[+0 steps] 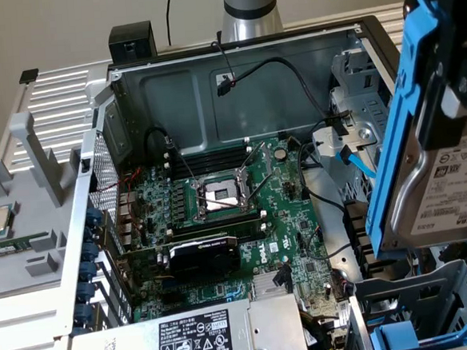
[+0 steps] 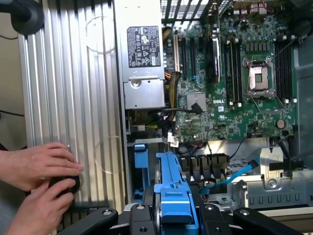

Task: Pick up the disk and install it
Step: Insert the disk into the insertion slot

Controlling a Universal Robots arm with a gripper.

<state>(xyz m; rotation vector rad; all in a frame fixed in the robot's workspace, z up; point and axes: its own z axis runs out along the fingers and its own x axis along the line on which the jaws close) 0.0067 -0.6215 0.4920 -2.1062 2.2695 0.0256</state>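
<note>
**Disk held over the open computer case [image 1: 132,102].**
The disk [image 1: 451,188], a flat silver-metal rectangle with a white label, sits in a blue plastic carrier [image 1: 397,123]. It stands tilted on edge at the exterior view's right, over the grey drive cage [image 1: 434,289]. My gripper [image 2: 176,215] is partly closed, clamping it between my fingers. Beneath lies the green motherboard [image 1: 244,214]. A person's hands [image 2: 34,169] rest on a ribbed metal panel [image 2: 73,98].

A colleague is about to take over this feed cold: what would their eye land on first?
First, the disk in its blue carrier, held tilted in the gripper above the open computer case at the exterior view's right. Next, the green motherboard with its bare processor socket in the middle of the case. A person's hands rest on the ribbed grey panel beside the case.
</note>
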